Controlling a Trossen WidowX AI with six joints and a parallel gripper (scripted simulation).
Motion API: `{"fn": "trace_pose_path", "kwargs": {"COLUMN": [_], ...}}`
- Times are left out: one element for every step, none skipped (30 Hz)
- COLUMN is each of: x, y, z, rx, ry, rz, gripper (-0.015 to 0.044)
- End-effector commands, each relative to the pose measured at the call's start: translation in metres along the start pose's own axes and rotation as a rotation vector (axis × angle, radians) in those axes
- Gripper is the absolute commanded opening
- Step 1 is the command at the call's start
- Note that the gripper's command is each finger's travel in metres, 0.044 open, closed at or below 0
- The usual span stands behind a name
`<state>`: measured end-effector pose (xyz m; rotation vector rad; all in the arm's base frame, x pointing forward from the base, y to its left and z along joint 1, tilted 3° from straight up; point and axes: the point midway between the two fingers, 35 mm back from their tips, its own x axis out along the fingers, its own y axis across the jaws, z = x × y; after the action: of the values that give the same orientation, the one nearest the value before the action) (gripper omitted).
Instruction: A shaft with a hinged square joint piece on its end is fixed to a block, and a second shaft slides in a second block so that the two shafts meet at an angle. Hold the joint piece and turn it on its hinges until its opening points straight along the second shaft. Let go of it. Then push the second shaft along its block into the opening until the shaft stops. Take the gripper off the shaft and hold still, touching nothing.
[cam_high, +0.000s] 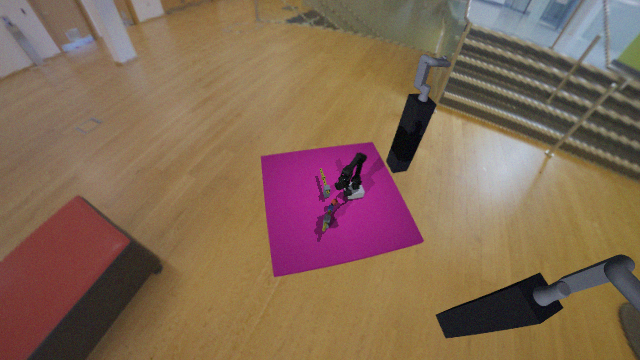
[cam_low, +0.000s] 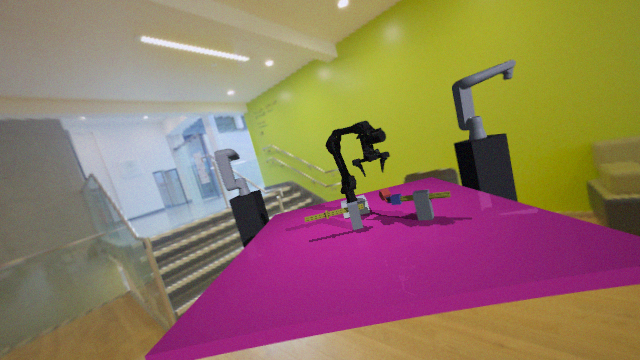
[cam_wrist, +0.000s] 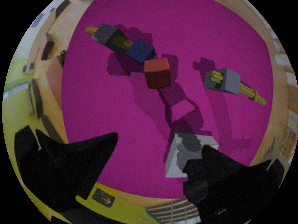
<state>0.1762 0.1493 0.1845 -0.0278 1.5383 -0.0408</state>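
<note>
Joint piece (cam_high: 334, 201) (cam_low: 384, 195) (cam_wrist: 157, 73), red and square, up on the end of the first shaft (cam_low: 441, 195) (cam_wrist: 91, 30), right next to a blue bit (cam_high: 331, 207) (cam_low: 396, 199) (cam_wrist: 141, 51). Held up by a tall gray block (cam_high: 327, 218) (cam_low: 423, 205) (cam_wrist: 107, 34), with yellow shaft poking out on the right in the outside view. Too small to tell which way the opening points.

Over to the left and a bit nearer in that view, the second block (cam_high: 325, 193) (cam_low: 355, 215) (cam_wrist: 230, 81), gray too. Through it, the second shaft (cam_high: 323, 176) (cam_low: 320, 217) (cam_wrist: 250, 92), long and yellow, with its long part out to the left. Well apart from the red piece, with pink mat (cam_high: 295, 240) (cam_low: 400, 270) (cam_wrist: 100, 110) showing between in the wrist view.

Up above the mat, the black gripper (cam_high: 341, 186) (cam_low: 373, 172) (cam_wrist: 161, 144), wide open, tips down, holding nothing and touching nothing. Joined to the bent black arm (cam_high: 359, 165) (cam_low: 337, 155), on a white base (cam_high: 356, 193) (cam_low: 345, 206) (cam_wrist: 172, 167) at the far side of the second block in the outside view.

In the wrist view, low down, a dark sign (cam_wrist: 104, 198) with a pale arrow. On the green wall (cam_low: 425, 90), small marks like writing (cam_low: 262, 117), too blurry to read.
</note>
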Motion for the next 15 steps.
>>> {"fn": "trace_pose_path", "kwargs": {"x": [0.004,0.006,0.007,0.009,0.011,0.013,0.014,0.016,0.018,0.019,0.02,0.02,0.02,0.02,0.02], "y": [-0.002,-0.002,-0.002,-0.001,-0.001,-0.001,-0.001,-0.001,-0.001,-0.001,-0.001,-0.001,-0.001,-0.001,-0.001], "z": [-0.002,-0.001,0.0,0.0,0.001,0.001,0.002,0.003,0.003,0.004,0.004,0.004,0.004,0.004,0.004], "rx": [-0.047,-0.069,-0.092,-0.114,-0.136,-0.158,-0.18,-0.202,-0.224,-0.241,-0.251,-0.254,-0.254,-0.254,-0.254], "ry": [0.044,0.061,0.078,0.095,0.112,0.13,0.147,0.165,0.183,0.197,0.205,0.208,0.208,0.208,0.208], "rz": [-0.01,-0.014,-0.017,-0.02,-0.022,-0.024,-0.025,-0.025,-0.025,-0.025,-0.024,-0.024,-0.024,-0.024,-0.024], "gripper": [0.044,0.044,0.044,0.044,0.044,0.044,0.044,0.044,0.044,0.044,0.044,0.044,0.044,0.044,0.044]}}
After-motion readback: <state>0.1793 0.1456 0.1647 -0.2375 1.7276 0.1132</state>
